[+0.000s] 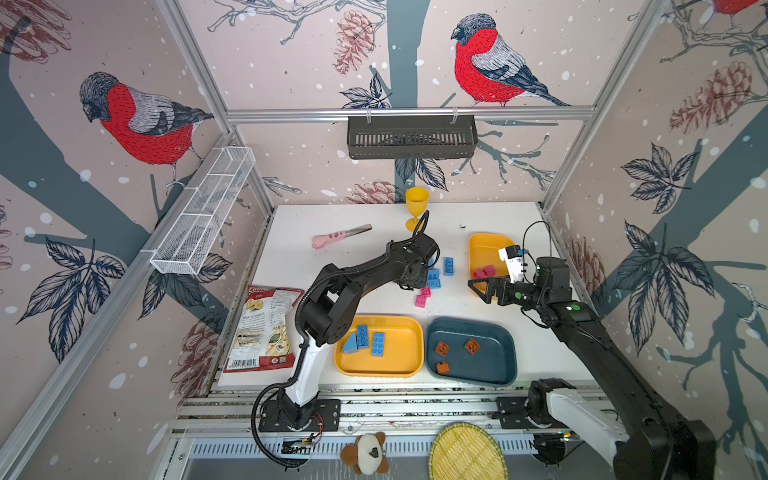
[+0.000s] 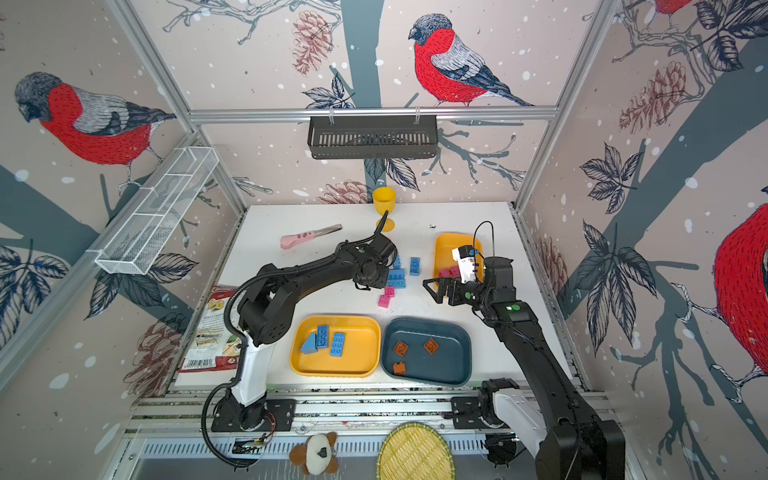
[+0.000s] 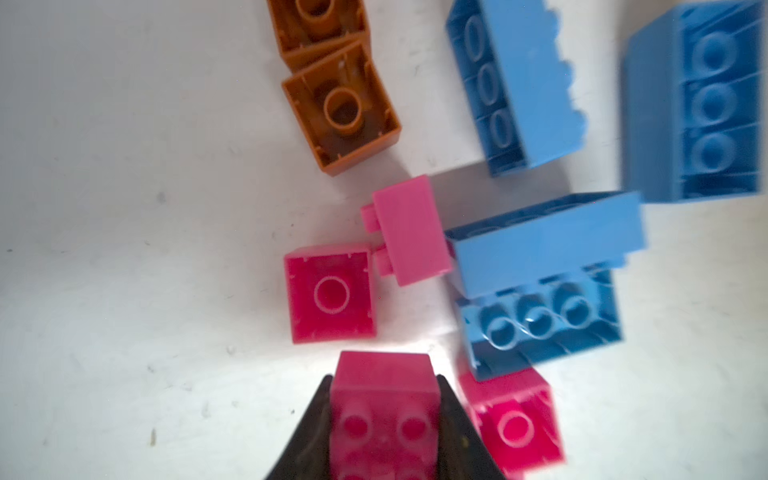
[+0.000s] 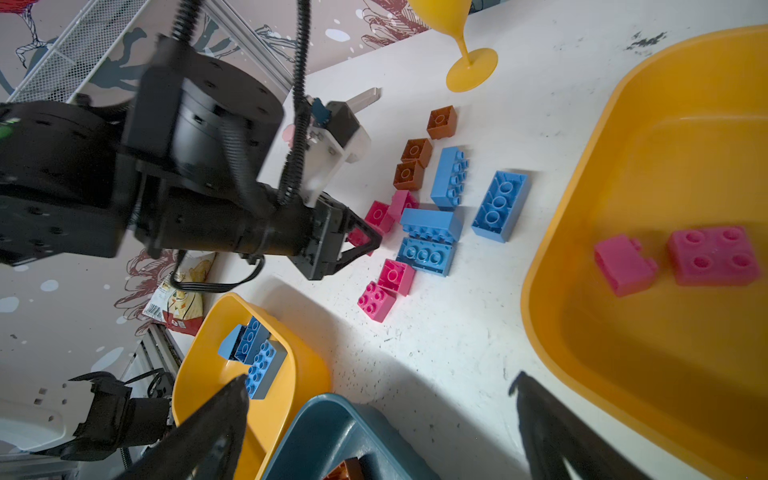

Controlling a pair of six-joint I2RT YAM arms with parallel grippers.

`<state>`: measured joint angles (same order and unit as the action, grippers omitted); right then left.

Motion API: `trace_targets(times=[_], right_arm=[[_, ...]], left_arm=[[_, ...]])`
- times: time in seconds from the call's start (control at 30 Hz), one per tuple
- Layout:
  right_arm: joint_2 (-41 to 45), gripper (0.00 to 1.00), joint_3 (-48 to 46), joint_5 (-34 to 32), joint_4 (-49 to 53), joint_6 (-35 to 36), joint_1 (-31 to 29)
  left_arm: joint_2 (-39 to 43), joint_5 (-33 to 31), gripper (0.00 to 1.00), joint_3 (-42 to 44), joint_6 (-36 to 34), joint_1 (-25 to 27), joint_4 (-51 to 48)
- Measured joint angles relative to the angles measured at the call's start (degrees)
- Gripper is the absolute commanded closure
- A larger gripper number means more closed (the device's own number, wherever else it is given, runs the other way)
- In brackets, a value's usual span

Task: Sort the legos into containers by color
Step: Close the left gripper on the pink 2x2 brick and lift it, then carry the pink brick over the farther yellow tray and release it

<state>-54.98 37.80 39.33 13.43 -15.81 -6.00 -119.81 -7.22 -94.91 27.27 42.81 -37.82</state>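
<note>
Behind the dark teal shallow plastic tray [image 1: 490,368], over the white counter [image 1: 299,253], the left end effector [image 3: 384,378] is clamped on a pink square studded plastic brick [image 3: 384,419]. Its two dark fingers [image 3: 311,440] press the brick's opposite sides, and the studs face the wrist camera. Whether the brick rests on the counter or is lifted off it cannot be told.

The unsorted pile lies close around that brick, also behind the teal tray. It holds four blue rectangular bricks [image 4: 498,205], three brown-orange small square bricks [image 4: 417,151] and four more pink small bricks [image 4: 397,276].

Inside the teal tray lie three brown-orange square bricks [image 1: 441,348], spaced apart. Just beside the teal tray, on the left arm's side, sits the larger yellow rounded plastic tray [image 1: 401,361]. It holds two blue rectangular bricks [image 1: 378,344] and a blue wedge [image 1: 350,345] close together.

Behind the teal tray on the right arm's side sits the smaller yellow plastic tray [image 1: 486,249], with two pink bricks [image 4: 712,255] in it. The right end effector [image 1: 478,291] hovers between the teal tray and this smaller tray, by the smaller tray's near edge. Its fingers stand wide apart with nothing between them.

Well behind the teal tray, near the counter's back edge, a yellow plastic goblet [image 1: 416,203] stands upright.
</note>
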Motion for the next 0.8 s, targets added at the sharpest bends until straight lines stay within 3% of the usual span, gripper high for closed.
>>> trace_targets(times=[0.17,0.4,0.63,0.8], right_arm=[[0.5,0.01,0.1,0.0,0.0,0.8,2.7],[2.0,0.0,0.9,-0.8,0.2,0.8,7.5],[3.3,0.01,1.0,-2.8,0.2,0.6,10.4],[3.9,0.0,1.0,-3.3,0.2,0.6,10.8]], left_arm=[[0.7,5.7,0.73,-7.6,-1.3,0.0,1.3],[-9.1,16.6,0.74,-22.1,-2.3,0.1,6.3],[-15.9,26.9,0.74,-26.2,-0.7,1.1,17.8],[-22.3,30.8,0.73,-31.7,0.7,2.5,21.8]])
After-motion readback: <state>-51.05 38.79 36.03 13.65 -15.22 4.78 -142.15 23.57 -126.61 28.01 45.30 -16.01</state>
